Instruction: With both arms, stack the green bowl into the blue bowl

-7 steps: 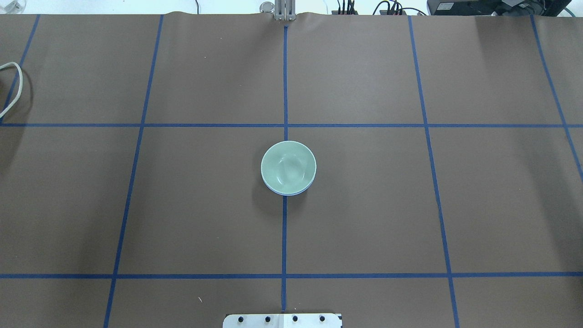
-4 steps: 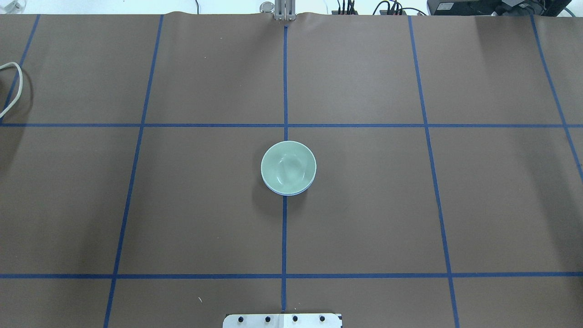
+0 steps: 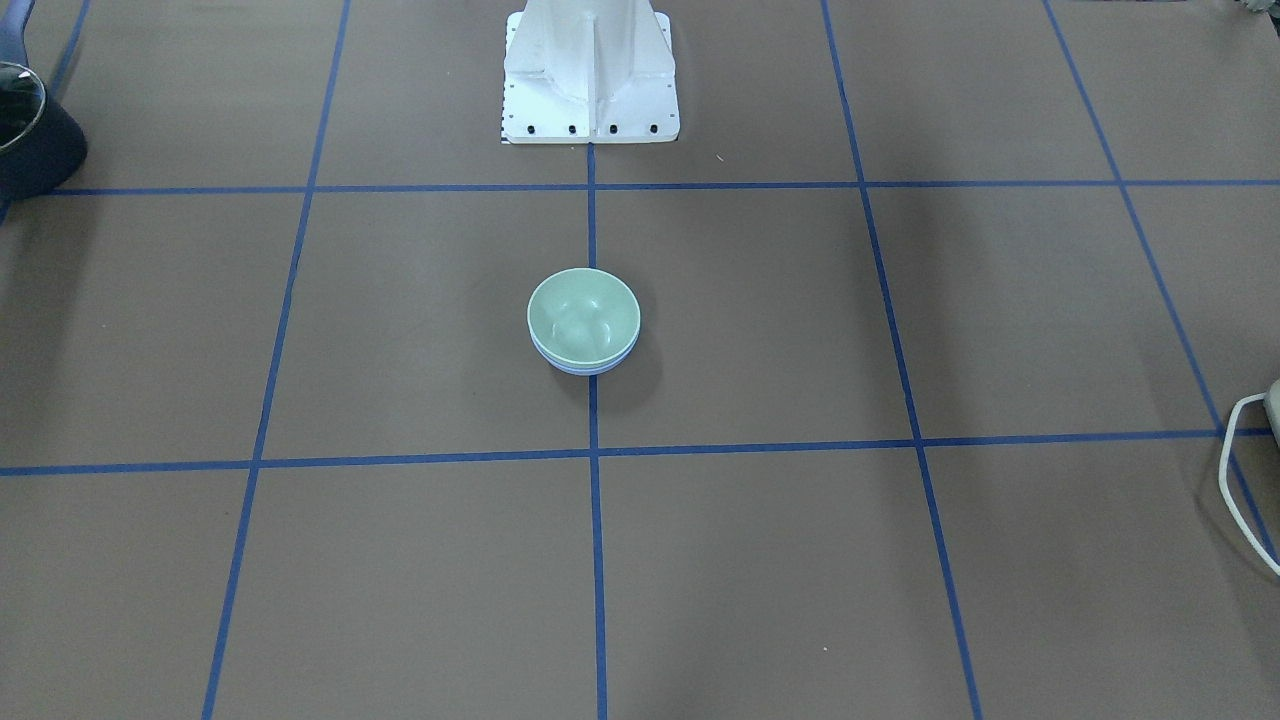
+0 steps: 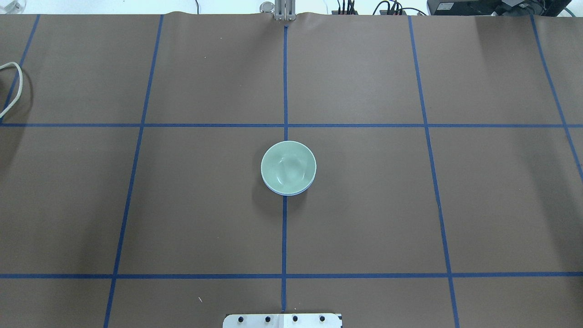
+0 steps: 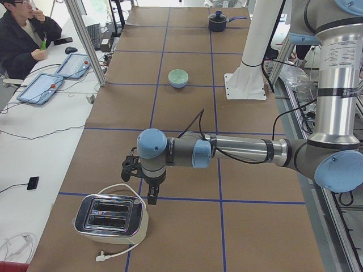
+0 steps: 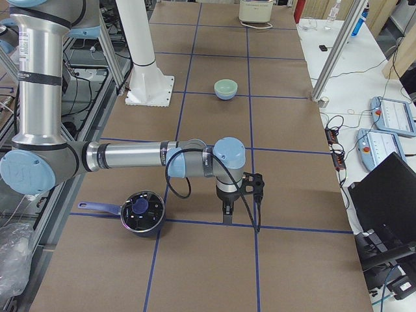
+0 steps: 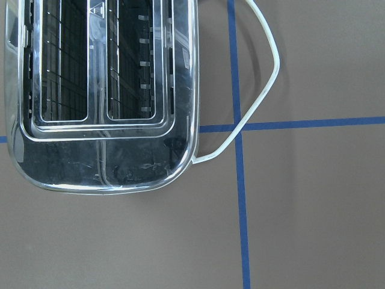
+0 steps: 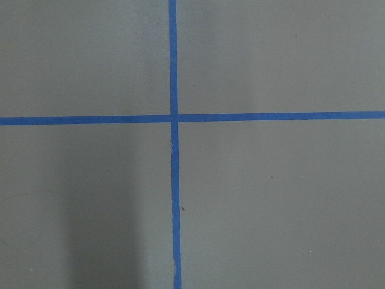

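Observation:
The green bowl (image 4: 288, 166) sits nested inside the blue bowl (image 4: 286, 193) at the table's centre; only a thin blue rim shows under it. The pair also shows in the front-facing view, with the green bowl (image 3: 583, 312) in the blue bowl (image 3: 585, 368). Both arms are far from the bowls. My left gripper (image 5: 151, 197) hangs over the table beside a toaster at the left end. My right gripper (image 6: 226, 214) hangs near a pot at the right end. I cannot tell whether either is open or shut. No fingers show in the wrist views.
A chrome toaster (image 7: 102, 90) with a white cord (image 4: 13, 82) stands at the left end. A dark pot (image 6: 142, 211) stands at the right end. The white pedestal (image 3: 590, 70) rises at the robot's side. Blue tape lines grid the brown table (image 4: 364, 205).

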